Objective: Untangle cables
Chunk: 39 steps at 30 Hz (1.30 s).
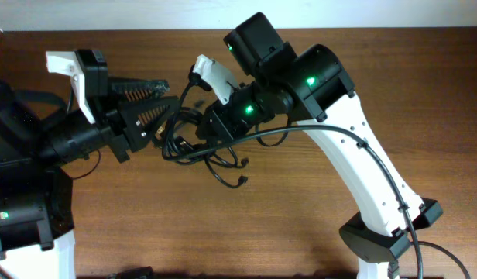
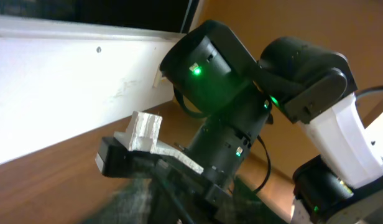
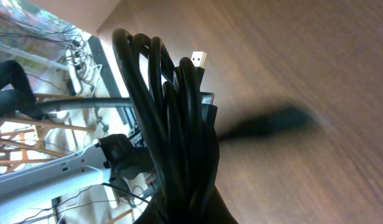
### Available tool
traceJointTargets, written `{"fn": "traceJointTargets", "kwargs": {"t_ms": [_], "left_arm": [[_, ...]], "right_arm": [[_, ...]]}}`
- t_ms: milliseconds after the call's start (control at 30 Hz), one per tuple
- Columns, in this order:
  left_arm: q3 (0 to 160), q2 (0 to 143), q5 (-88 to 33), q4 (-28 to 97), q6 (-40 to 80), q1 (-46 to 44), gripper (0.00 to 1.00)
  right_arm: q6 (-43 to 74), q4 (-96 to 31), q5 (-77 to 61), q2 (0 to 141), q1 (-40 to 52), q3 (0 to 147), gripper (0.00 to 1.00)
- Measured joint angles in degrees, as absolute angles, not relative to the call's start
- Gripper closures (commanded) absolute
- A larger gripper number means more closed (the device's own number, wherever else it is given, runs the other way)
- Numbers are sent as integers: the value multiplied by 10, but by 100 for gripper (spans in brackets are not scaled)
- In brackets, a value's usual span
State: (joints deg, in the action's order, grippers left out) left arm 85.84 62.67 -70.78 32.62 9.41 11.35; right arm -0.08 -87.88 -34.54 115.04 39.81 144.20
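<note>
Progress is slight: the cables are one knot, with no cord pulled free and laid apart. From overhead the knot sits just beside the right gripper, on its near side, with loops crossing one another over the bench. Two loose ends trail out past the right gripper toward the bench's front edge, the only parts that lie clear of the mass.

In the right wrist view the cables show as a tight sheaf of several strands, raised off the bench with a shadow under them. One metal plug pokes out near the top of the sheaf. The sheaf runs down to where this gripper's fingers should be. The fingers are lost in the black, but I take the right gripper to be clamped on the cables.

The left gripper stands just beside the right gripper, on the far side of the knot from it, with its jaws apart. Its lower finger reaches the edge of the loops. Whether it touches them I cannot tell, and the left wrist view is too blurred low down to help.

Nearly everything is left to do: find a free end, draw one cord out through the loops, and set each cord down well apart from the right gripper's bundle. The tight bunching suggests pulling could cinch the knot instead of loosening it.
</note>
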Motion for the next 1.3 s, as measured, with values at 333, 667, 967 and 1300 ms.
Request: {"fn": "traceJointTargets", "kwargs": {"t_ms": [333,667,967,1300], "left_arm": [[858,635,-657,362,100,114,45],[860,703,-649,485,74,114,53],[860,703,-663,486,42,114,43],[861,703,-690,486,-7,114,100]], "right_arm": [[-31,-871,-424,1121,305,1442,96],[-105,-875,-445,1098,314,1442,96],[-88,-824,-453,1098,314,1442,96],[-60,-838,-494,1098,309,1442,78]]}}
